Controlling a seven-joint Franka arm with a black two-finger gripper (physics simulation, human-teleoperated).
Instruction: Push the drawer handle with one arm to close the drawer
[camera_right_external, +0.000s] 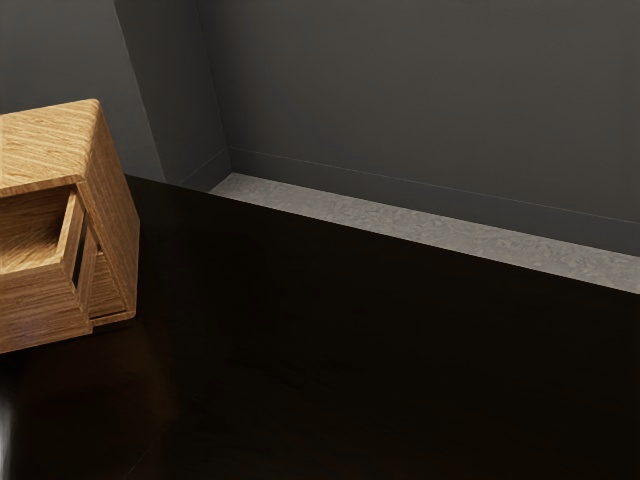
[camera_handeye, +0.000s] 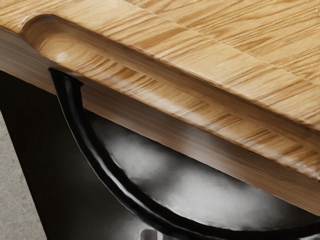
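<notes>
Drawer found open; pincer state undetermined

Nearest in the wrist view, the black curved handle (camera_handeye: 82, 137) bows outward from a wooden face, one end meeting the wood just beside a rounded edge (camera_handeye: 130, 77). A small grey piece (camera_handeye: 148, 234) lies near the handle's curve; its identity cannot be confirmed. Whether the pincer is apart or together cannot be told. At the exterior view's left, the drawer (camera_right_external: 40, 300) stands out from the wooden cabinet (camera_right_external: 115, 230), its interior exposed. The cabinet rests on the black desk (camera_right_external: 350, 350). Beyond lie grey floor (camera_right_external: 350, 210) and a dark wall (camera_right_external: 430, 90)
</notes>
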